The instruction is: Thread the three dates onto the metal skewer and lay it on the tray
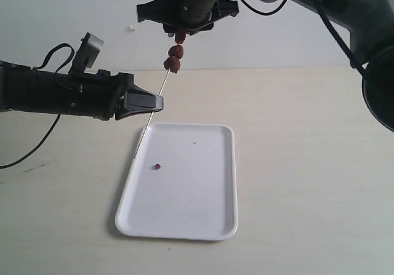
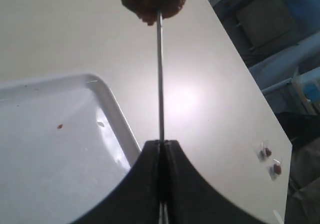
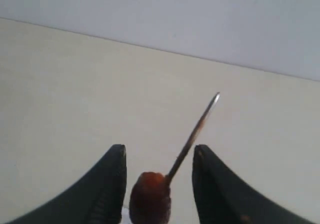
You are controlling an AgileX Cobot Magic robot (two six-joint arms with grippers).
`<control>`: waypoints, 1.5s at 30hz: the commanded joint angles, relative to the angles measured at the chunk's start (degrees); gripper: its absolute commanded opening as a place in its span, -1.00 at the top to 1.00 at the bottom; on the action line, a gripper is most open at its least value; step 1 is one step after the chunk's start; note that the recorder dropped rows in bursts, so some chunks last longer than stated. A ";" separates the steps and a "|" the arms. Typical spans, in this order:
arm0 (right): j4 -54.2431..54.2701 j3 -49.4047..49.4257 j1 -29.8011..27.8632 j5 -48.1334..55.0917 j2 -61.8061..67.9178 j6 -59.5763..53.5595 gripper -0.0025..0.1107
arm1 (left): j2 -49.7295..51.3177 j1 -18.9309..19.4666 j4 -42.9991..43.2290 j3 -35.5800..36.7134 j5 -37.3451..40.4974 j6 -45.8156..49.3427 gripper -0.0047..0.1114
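Observation:
The thin metal skewer point(image 1: 151, 115) stands tilted above the table, its lower tip over the left rim of the white tray point(image 1: 231, 183). My left gripper point(image 1: 157, 103) is shut on its middle part; in the left wrist view the skewer point(image 2: 160, 73) rises straight from the closed left gripper point(image 2: 162, 144). Three dates point(image 1: 175, 51) are stacked on the upper end. My right gripper point(image 1: 183, 30) hangs over them. In the right wrist view the top date point(image 3: 150, 199) sits between the spread fingers of the right gripper point(image 3: 159, 151), touching neither, and the skewer tip point(image 3: 197, 131) pokes out.
A tiny reddish crumb point(image 1: 158, 165) lies on the tray floor, seen in the left wrist view as the crumb point(image 2: 59, 126). Two small reddish bits point(image 2: 271, 161) lie on the pale table near its edge, at the right of the left wrist view. The table surface surrounds the tray.

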 commanded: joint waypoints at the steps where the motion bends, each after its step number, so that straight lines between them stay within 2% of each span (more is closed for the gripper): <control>1: -1.87 -0.24 0.14 2.52 -0.91 -0.02 0.20 | -0.55 -0.09 0.37 -0.42 2.43 0.37 0.92; 10: -1.87 -0.24 0.14 2.42 -3.69 -1.09 0.20 | -0.55 -0.09 1.97 0.61 1.95 0.40 0.92; 15: -2.00 -0.24 0.14 4.24 -5.52 -2.86 0.20 | -0.55 -0.09 5.81 1.22 1.55 -2.21 0.92; 21: -3.60 -0.24 0.14 6.79 -8.80 -5.49 0.20 | -0.55 -0.09 0.72 5.67 -3.52 -2.09 0.92; 24: -5.75 -0.13 0.14 9.72 -10.11 -6.84 0.20 | -0.55 -0.09 -4.42 8.34 -3.55 -1.00 0.92; 27: -6.62 -0.13 0.14 12.10 -10.85 -8.67 0.20 | -0.55 -0.55 -5.13 10.86 -2.64 -0.30 0.92; 30: -6.53 -0.13 0.14 13.75 -11.09 -10.39 0.20 | -0.55 -2.97 -5.13 12.34 -4.48 -0.17 0.92; 33: -5.41 -0.13 0.14 15.28 -11.09 -11.16 0.20 | -0.55 -6.71 -5.13 12.45 -9.68 -0.93 0.92; 39: -3.45 -0.13 0.30 18.51 -11.44 -13.09 0.20 | -0.55 -13.47 -5.13 10.48 -23.98 -5.35 0.92; 45: -1.65 -0.13 1.55 19.78 -12.70 -15.52 0.23 | -0.33 -15.38 -5.13 9.56 -30.11 -6.31 0.92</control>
